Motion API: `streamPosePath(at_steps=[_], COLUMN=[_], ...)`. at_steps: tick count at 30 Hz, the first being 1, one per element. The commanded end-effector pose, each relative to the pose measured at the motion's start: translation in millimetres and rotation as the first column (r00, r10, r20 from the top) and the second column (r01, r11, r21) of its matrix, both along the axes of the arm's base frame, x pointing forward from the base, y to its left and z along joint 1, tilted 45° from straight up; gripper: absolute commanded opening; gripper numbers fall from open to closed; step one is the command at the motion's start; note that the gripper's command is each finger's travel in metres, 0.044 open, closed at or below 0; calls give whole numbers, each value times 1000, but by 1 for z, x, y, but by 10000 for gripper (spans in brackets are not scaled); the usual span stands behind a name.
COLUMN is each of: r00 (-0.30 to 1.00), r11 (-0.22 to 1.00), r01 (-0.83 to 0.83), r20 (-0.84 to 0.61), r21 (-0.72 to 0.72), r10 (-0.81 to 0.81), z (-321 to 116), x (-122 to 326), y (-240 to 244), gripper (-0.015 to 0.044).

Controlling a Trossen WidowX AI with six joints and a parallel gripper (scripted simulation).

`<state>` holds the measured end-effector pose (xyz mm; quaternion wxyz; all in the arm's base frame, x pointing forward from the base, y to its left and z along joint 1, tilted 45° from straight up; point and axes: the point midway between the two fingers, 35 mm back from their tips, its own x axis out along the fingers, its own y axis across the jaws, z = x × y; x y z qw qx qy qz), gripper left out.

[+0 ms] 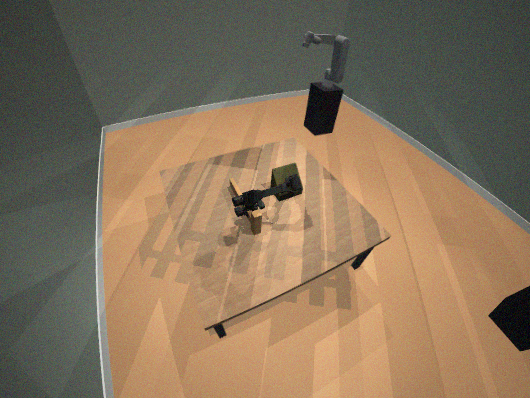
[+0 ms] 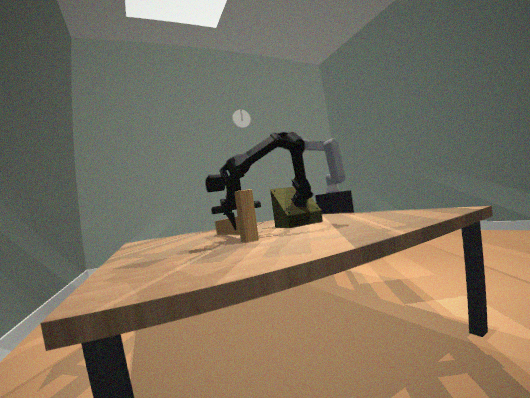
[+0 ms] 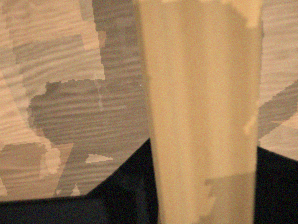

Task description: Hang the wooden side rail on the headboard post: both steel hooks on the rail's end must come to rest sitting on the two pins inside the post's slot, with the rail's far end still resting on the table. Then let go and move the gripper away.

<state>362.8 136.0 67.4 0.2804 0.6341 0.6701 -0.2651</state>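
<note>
The wooden side rail is a pale yellow plank. Its far end lies low at the table surface, pointing away from the post; whether it touches is too small to tell. My gripper is shut on the rail, with one black finger on each side of it in the wrist view. The headboard post stands upright on the table, right beside the gripper. The rail's near end, the steel hooks, the slot and its pins are hidden, so whether hooks and pins touch cannot be told.
The arm's base sits at an olive green wedge-shaped block on the wooden table. A grey arm stands on a black pedestal beyond the table. Another black block is at the right edge.
</note>
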Motion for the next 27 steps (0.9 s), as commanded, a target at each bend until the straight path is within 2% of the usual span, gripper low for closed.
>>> streamPosePath(at_steps=[1,27], r00=[1000,1000], r11=[1000,1000], r01=[4,4], r20=[9,9], r21=[8,8], r10=[-4,-4], z=[3,0], x=[1,1], y=[0,3], gripper=[0,0])
